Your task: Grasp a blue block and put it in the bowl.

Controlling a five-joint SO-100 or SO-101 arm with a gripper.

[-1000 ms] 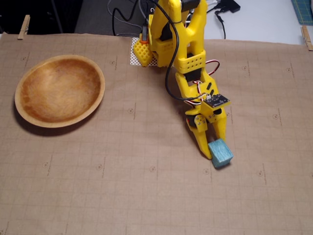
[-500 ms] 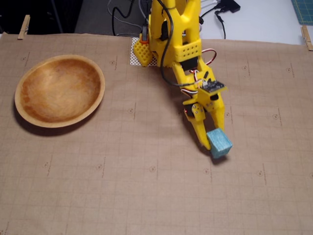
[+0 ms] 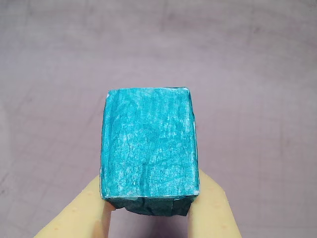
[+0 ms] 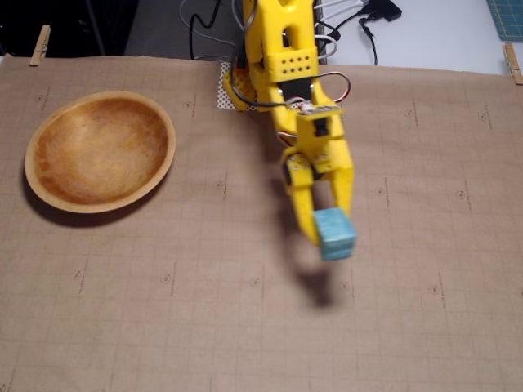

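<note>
Yellow two-finger gripper (image 4: 328, 237) clamped on one teal-blue block (image 4: 335, 233), lifted clear of the paper, with a soft dark shadow (image 4: 320, 287) on the sheet below, toward 6 o'clock from the block. In the wrist view, same block (image 3: 148, 148) filling the centre, mottled and crinkled on its top face, pinched between two pale yellow fingers (image 3: 215, 210) rising from the bottom edge; finger bases cut off by the frame, fingertips hidden under the block. No writing, brand or label legible on block or gripper.

Above the gripper in the fixed view, one yellow arm (image 4: 286, 57) reaching down from 12 o'clock, red and white wires looped beside a small dark circuit board (image 4: 320, 108); any print on the board too small to read. Arm base partly hidden behind its own links, a small white mesh patch (image 4: 227, 91) showing at its foot.

One wooden bowl (image 4: 100, 152), round, orange-brown with lighter rim, well apart from the block toward 9 to 10 o'clock, nothing inside.

Brown paper sheet (image 4: 204, 310) with faint grid lines and small round marks, marks not readable. Three wooden clothespins at the sheet's edges: one at top left (image 4: 39, 44), one at top right (image 4: 512, 63), a sliver at bottom left, mostly cut off. Black cables (image 4: 372, 24) at top, ends out of frame. Corner of a teal cutting mat (image 4: 507, 16) at top right, cropped.
</note>
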